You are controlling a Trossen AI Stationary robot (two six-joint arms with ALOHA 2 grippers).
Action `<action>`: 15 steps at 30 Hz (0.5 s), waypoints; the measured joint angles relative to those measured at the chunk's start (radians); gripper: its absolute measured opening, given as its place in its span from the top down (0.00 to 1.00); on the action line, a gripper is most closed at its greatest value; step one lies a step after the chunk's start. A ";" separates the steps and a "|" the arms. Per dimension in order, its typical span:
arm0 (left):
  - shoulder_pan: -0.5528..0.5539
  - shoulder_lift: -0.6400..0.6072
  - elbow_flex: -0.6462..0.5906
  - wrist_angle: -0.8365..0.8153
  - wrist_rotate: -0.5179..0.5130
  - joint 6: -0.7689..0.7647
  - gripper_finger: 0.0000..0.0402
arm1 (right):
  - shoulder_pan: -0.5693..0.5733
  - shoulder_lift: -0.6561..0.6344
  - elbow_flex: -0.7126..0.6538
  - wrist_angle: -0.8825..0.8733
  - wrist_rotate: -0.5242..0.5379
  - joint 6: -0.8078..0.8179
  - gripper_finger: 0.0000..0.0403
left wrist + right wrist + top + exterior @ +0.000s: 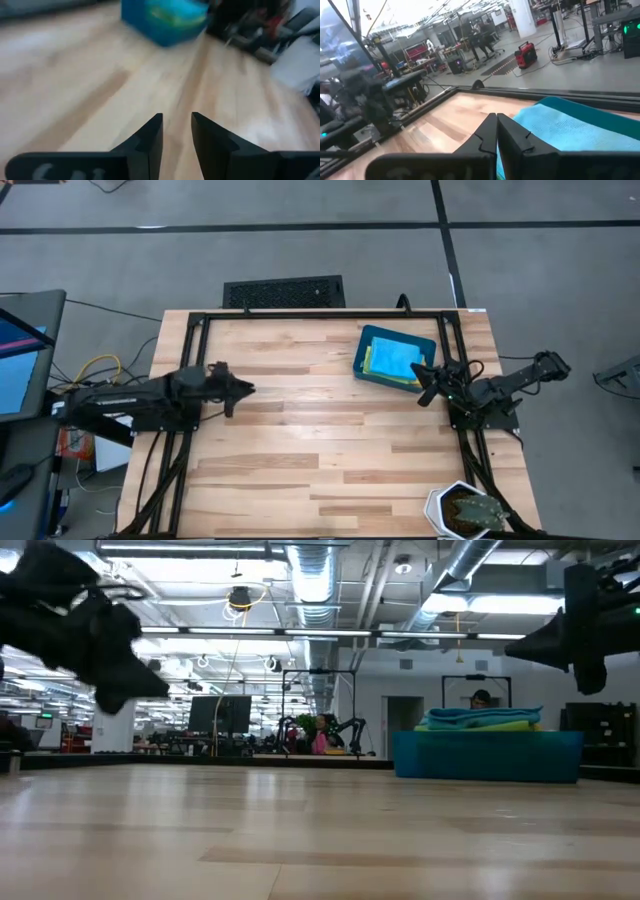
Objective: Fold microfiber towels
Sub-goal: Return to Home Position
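Homing step, we judge: lift each arm before drawing it back, with the right claw [496,117] rising clear of the bin [362,356] so it drags no cloth off the stack. Nearest, toward 9 o'clock on the table [300,445], the left claw [177,116] shows a narrow gap, empty, over bare wood. At 2 o'clock the right claw is pinched almost closed, holding nothing. Beyond it, at 1 o'clock, the microfiber towels [396,359] lie stacked in the bin, light blue on top.
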 joint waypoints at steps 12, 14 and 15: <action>-0.182 -0.282 0.023 0.040 -0.035 0.013 0.77 | 0.000 0.006 0.000 -0.010 -0.006 0.000 0.91; -0.198 -0.279 0.023 0.028 -0.033 0.013 0.77 | 0.000 0.007 0.001 -0.007 -0.007 0.000 0.91; -0.201 -0.276 0.022 0.023 -0.032 0.013 0.77 | 0.000 0.011 0.001 -0.013 -0.007 0.000 0.91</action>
